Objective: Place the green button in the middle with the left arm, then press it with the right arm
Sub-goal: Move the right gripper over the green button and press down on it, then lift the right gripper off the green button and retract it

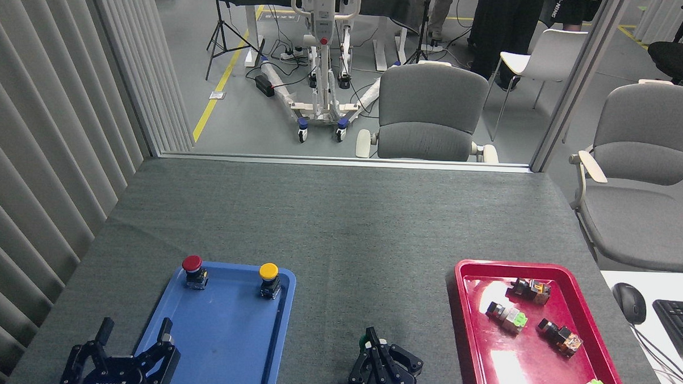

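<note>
Where felt dimples: round green button (363, 344)

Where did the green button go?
In the head view the green button sits on the grey table between the blue tray and the red tray, mostly hidden behind the right gripper.

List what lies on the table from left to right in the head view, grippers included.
Left gripper → blue tray with the red button and then the yellow button on it → right gripper, a bit of the green button at its fingers → red tray → mouse → keyboard.
</note>
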